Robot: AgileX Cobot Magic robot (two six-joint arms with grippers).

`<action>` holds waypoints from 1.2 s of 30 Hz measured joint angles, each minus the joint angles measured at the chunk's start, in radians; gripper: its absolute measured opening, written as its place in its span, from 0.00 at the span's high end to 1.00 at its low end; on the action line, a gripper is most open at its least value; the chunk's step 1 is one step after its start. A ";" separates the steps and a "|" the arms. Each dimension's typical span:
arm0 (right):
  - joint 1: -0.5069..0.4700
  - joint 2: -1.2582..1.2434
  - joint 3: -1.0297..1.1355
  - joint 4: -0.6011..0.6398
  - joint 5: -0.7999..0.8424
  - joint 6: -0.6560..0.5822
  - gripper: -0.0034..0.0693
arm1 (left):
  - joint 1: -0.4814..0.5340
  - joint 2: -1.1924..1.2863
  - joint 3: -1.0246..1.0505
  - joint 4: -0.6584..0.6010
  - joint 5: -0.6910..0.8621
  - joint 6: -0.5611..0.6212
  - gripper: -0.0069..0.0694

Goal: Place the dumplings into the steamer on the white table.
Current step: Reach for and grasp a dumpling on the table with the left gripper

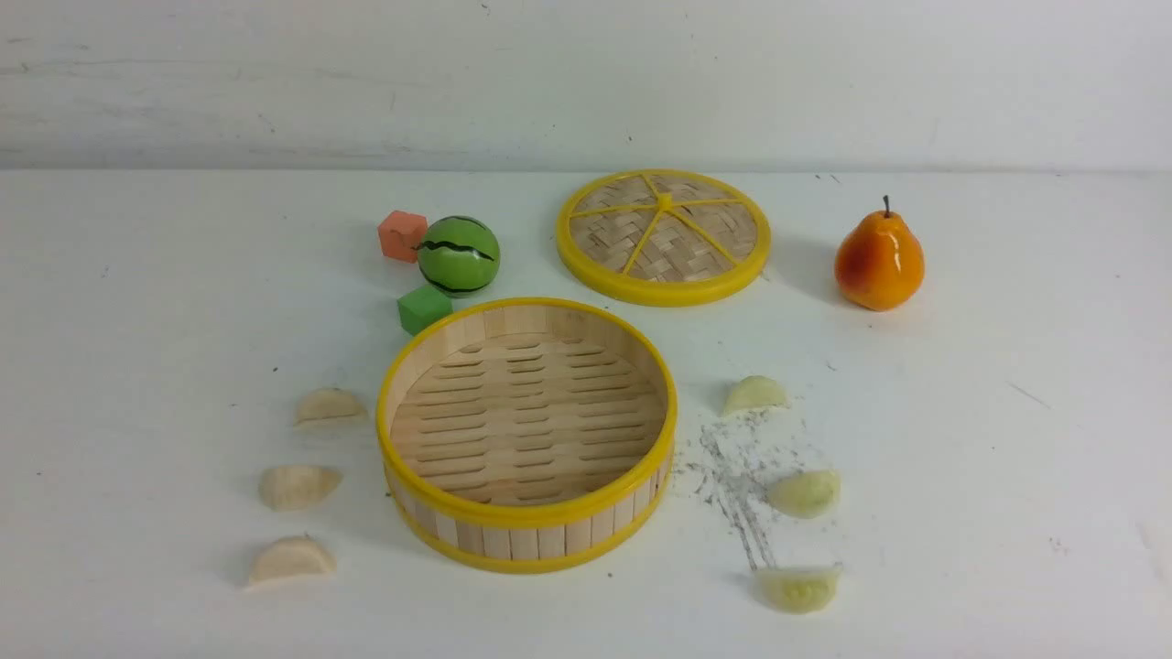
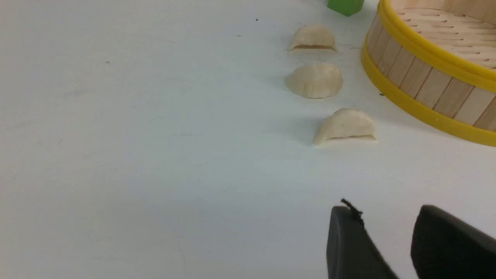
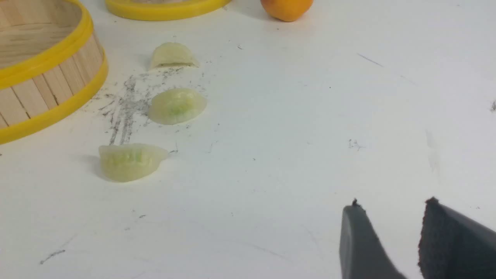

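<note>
- Dumplings: all six lie on the worktop, three cream ones left of the steamer and three green ones right of it. Its floor is bare, so every transfer is left to do.
- Near them, the left claw and right claw have their jaws apart and hold nothing.

No text, label, brand, number or sign can be read in any of the three views. The only marks are the grey streaks on the surface, which are scuffs rather than letters, and the dark wavy lines on the toy watermelon, which are painted stripes.
</note>
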 joint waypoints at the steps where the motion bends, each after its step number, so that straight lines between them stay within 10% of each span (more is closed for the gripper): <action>1: 0.000 0.000 0.000 0.000 0.000 0.000 0.62 | 0.000 0.000 0.000 0.000 0.000 0.000 0.60; 27: 0.000 0.000 0.000 0.000 0.000 0.000 0.62 | 0.000 0.000 0.000 0.015 -0.004 0.003 0.60; 36: 0.000 0.000 0.000 0.000 -0.010 0.000 0.62 | 0.000 0.000 0.001 0.020 -0.237 0.003 0.60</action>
